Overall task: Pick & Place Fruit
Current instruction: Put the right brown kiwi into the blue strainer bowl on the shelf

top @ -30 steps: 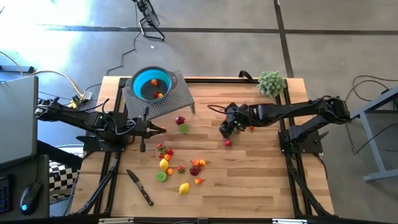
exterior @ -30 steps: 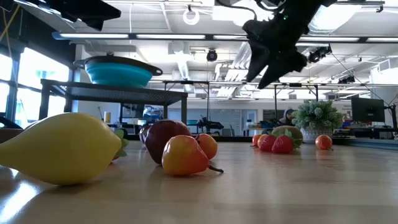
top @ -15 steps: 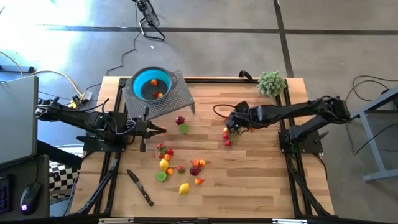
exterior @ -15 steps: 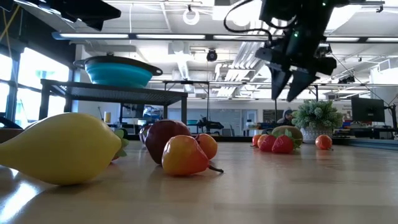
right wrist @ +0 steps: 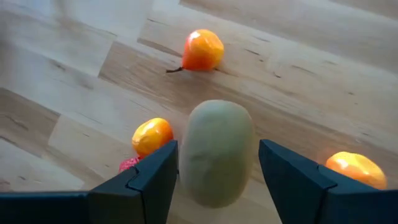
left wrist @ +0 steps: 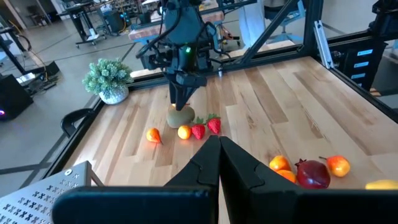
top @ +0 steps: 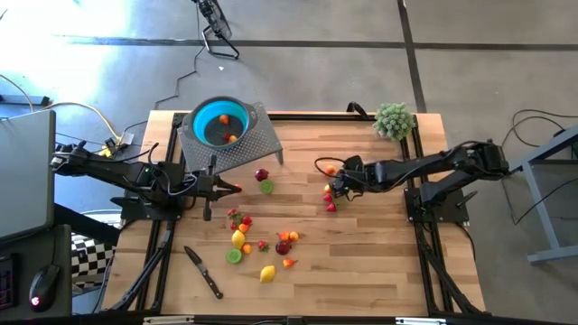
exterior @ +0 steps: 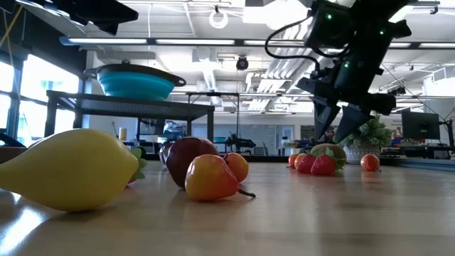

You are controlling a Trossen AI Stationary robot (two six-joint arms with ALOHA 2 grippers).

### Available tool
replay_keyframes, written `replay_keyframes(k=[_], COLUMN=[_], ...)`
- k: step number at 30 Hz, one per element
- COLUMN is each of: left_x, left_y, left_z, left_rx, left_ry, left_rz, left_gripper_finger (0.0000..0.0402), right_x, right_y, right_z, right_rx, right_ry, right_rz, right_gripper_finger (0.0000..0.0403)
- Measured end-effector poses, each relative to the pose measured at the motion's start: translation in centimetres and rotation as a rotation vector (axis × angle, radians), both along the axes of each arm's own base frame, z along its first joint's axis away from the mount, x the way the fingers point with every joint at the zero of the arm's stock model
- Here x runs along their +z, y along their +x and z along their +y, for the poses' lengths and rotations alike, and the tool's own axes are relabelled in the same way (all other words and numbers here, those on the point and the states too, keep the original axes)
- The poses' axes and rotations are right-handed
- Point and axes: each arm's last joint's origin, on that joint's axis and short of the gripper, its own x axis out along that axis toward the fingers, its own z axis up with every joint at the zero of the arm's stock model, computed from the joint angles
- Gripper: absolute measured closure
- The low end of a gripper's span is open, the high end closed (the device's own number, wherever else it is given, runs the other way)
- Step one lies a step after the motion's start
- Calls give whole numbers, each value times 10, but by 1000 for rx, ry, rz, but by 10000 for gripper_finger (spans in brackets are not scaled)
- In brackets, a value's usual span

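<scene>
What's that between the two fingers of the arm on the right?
A pale green oval fruit sits between the open right gripper's fingers, clearest in the right wrist view; the left wrist view shows it lying on the table.

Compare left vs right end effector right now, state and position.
Left end effector: fingers shut, holding nothing, parked near the rack with the teal bowl. Right end effector: fingers apart, straddling a pale green fruit on the table, among orange fruits. It does not grip it yet. Both are dark two-finger units.
</scene>
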Motion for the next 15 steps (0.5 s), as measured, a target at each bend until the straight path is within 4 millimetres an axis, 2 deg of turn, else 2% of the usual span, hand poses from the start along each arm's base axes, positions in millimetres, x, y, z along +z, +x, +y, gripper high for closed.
replay_keyframes(k=[15], left_x=[0], left_y=[0], left_z=[0], left_rx=[0], left_ry=[0], left_rz=[0], left_gripper_finger=[401], right_x=[-2], right_y=[1], right_z=[1], right_rx=[77], right_ry=[-4], right_rz=[-2], right_gripper_finger=[185])
